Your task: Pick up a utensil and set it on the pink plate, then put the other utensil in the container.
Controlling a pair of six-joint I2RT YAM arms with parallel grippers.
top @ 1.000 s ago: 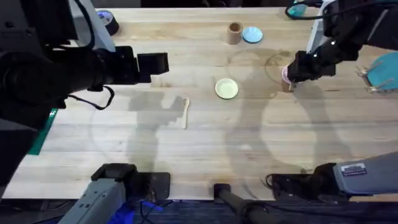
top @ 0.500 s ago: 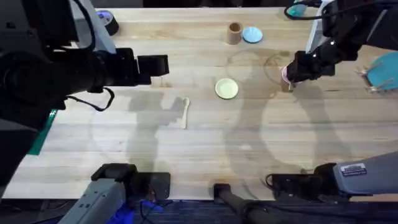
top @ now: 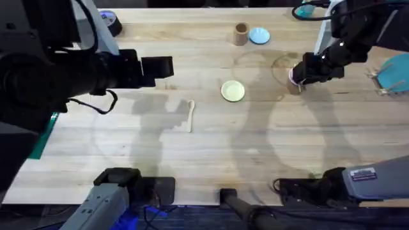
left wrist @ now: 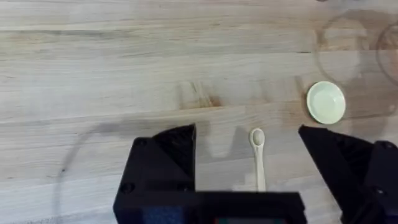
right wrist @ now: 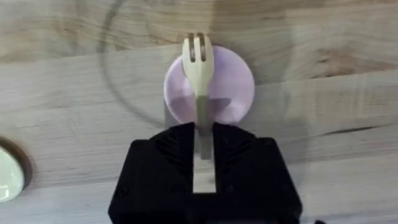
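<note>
Right gripper (right wrist: 202, 146) is releasing the wooden fork (right wrist: 198, 65), tines over the pink plate (right wrist: 233, 87); placing is in hand, the jaws now opening. Wooden spoon (top: 190, 115) lies at eight o'clock from the yellow-green plate (top: 232, 91) (left gripper (left wrist: 249, 155) gapes above it); brown cup (top: 241, 34) waits.

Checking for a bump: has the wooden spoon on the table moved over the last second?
No. The spoon lies in the same spot left of the yellow-green plate.
</note>
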